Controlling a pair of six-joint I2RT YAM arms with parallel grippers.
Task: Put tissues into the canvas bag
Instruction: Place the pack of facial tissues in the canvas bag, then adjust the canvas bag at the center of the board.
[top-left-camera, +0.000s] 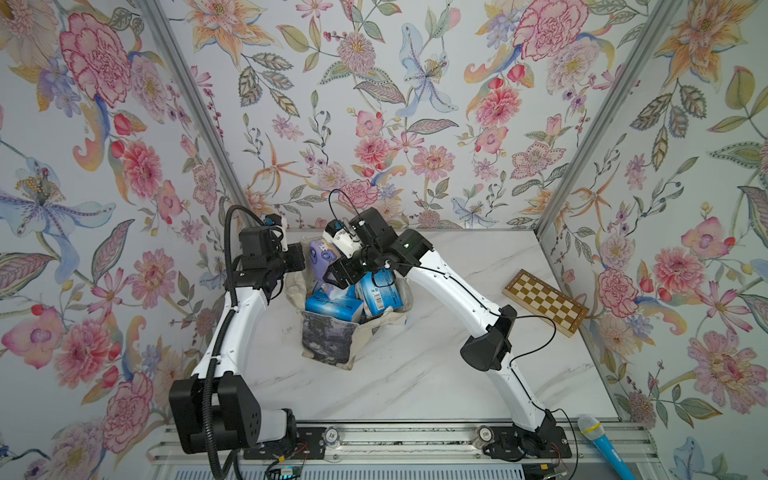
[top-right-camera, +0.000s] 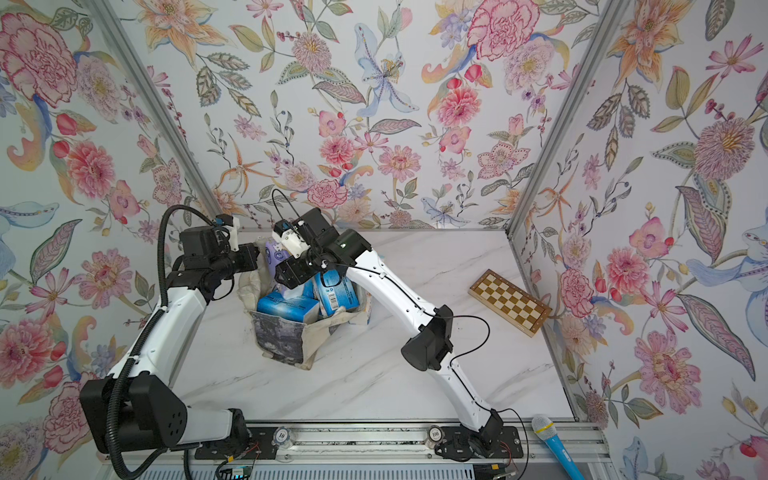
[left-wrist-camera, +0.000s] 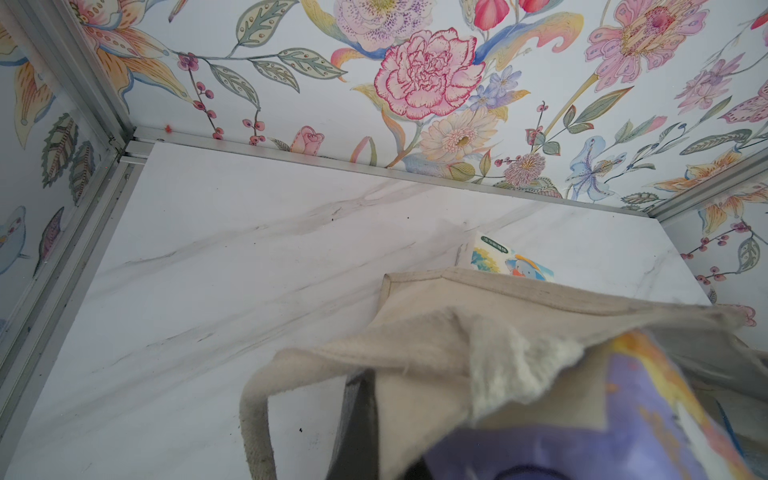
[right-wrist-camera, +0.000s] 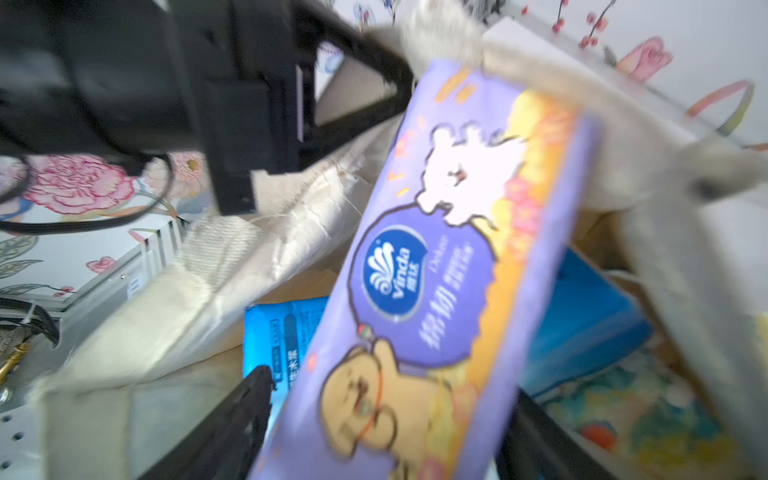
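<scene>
The canvas bag (top-left-camera: 330, 338) stands open on the counter (top-left-camera: 415, 374) between the two arms, with blue tissue packs (top-left-camera: 332, 305) piled inside. The left gripper (top-left-camera: 301, 262) has its jaws together, clamped on the bag's cream rim. The right gripper (right-wrist-camera: 386, 419) is over the bag's mouth, jaws apart on either side of a lavender pack (right-wrist-camera: 436, 270) that leans tilted into the bag; blur hides whether they touch it. A cartoon-printed pack (left-wrist-camera: 513, 262) lies on the counter just beside the bag. A chessboard (top-left-camera: 544, 301) lies well apart at the counter's edge.
</scene>
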